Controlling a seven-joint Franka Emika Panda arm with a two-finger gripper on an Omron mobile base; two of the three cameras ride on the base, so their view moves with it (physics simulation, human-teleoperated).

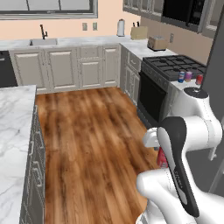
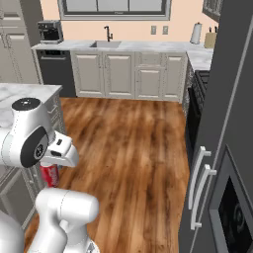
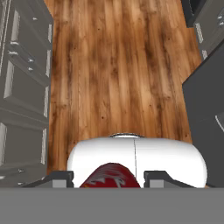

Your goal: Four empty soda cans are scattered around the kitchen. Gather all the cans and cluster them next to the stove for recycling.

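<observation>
- A red can (image 3: 110, 176) sits right between the two dark fingers (image 3: 61, 178) in the hand view, one finger tip on each side of it. The fingers are closed in on the can and hold it.
- In the left base view the red can (image 1: 162, 158) hangs under the white hand, above the wood floor (image 1: 92, 144). In the right base view the can (image 2: 50, 175) shows just below the hand too.
- This can is red with small white marks on it. Its top is hidden by the hand.
- Three more cans stand close together on the bench (image 1: 186, 85) right beside the stove (image 1: 173, 65): a blue can (image 1: 181, 77), a purple-pink can (image 1: 188, 76) and another red can (image 1: 199, 79).
- The other red can is partly cut off by the dark tall wall in front of it.
- The stove is black, with grates on top.
- The three far cans are small, so I cannot read any marks on them.
- Part of the held can is hidden by the white arm in the left base view.
</observation>
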